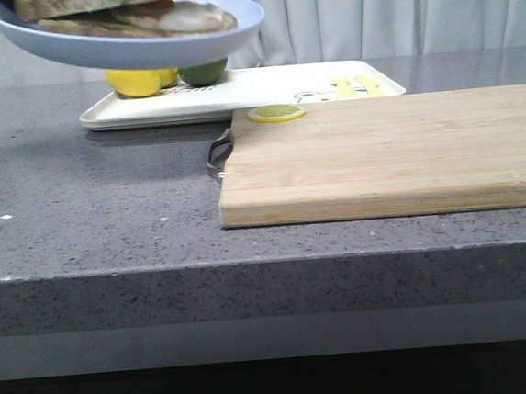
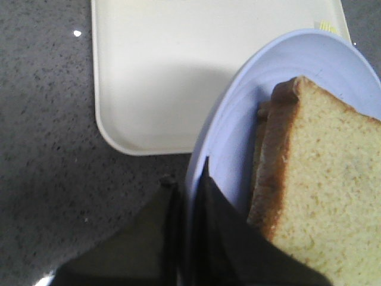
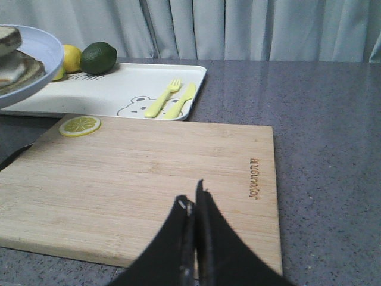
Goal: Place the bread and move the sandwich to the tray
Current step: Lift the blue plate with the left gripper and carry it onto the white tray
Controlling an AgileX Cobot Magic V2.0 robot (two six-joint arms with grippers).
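Note:
The sandwich (image 1: 137, 19) lies on a round light-blue plate (image 1: 140, 51) that hangs in the air at the far left, above the table and just in front of the tray (image 1: 263, 86). The bread (image 2: 327, 196) is its top slice, and egg white shows beneath it. My left gripper (image 2: 187, 179) is shut on the plate's rim (image 2: 238, 119), one finger above and one below. The white tray (image 2: 166, 77) lies under and beyond the plate. Over the wooden cutting board (image 3: 149, 179), my right gripper (image 3: 193, 199) is shut with nothing in it.
A lemon (image 1: 138, 81) and an avocado (image 1: 204, 72) sit on the tray's left end, yellow cutlery (image 1: 356, 85) on its right. A lemon slice (image 1: 276, 113) lies on the cutting board's (image 1: 388, 154) far left corner. Grey counter surrounds both.

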